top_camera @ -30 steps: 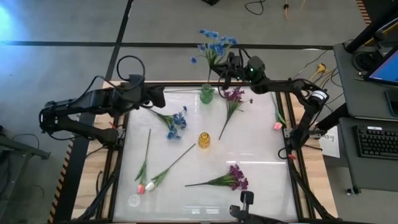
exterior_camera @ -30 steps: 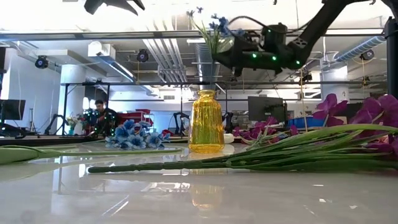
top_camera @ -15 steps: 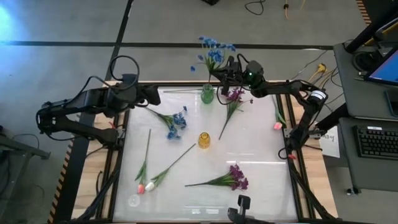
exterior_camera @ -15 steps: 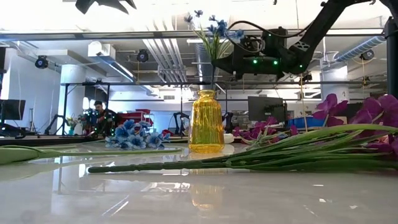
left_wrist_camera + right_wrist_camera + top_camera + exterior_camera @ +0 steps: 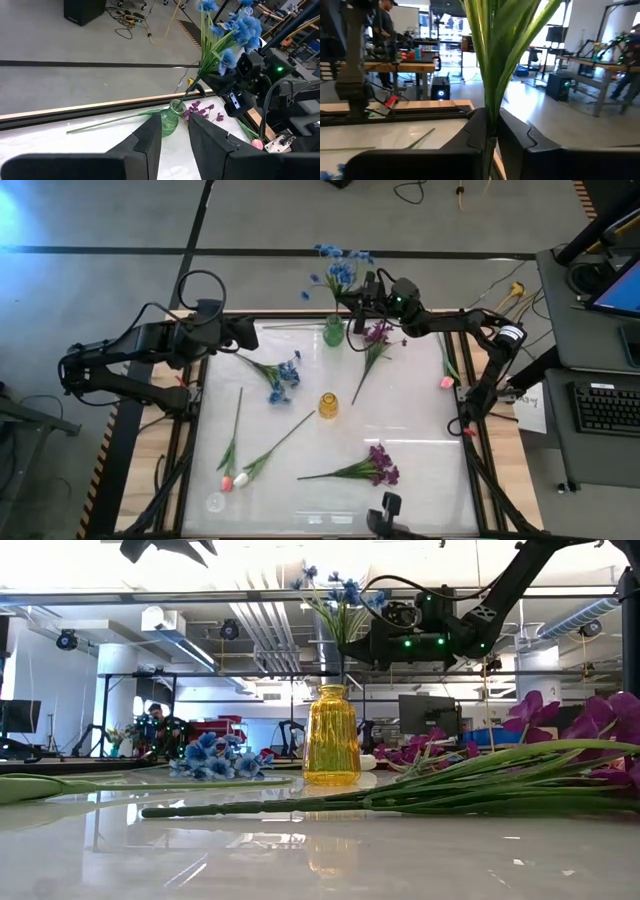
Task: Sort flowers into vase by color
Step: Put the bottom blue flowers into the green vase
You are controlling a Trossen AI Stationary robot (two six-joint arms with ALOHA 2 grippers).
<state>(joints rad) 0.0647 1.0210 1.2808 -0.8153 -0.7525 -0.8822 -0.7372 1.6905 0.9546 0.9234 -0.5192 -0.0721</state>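
Right gripper [image 5: 362,292] pinches the blue flowers [image 5: 340,265] by the stem above the green vase [image 5: 333,332] at 12 o'clock; left gripper [image 5: 248,333] slightly spread, near 10 o'clock

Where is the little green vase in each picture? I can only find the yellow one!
High view: the green vase stands at the table's far edge, just left of the right gripper.
Low view: not visible; the yellow vase stands in front of where it would be.
Left wrist view: the green vase stands beyond the fingers, under the blue flowers.
Right wrist view: not in it.
Shared landmark: the held blue flowers.
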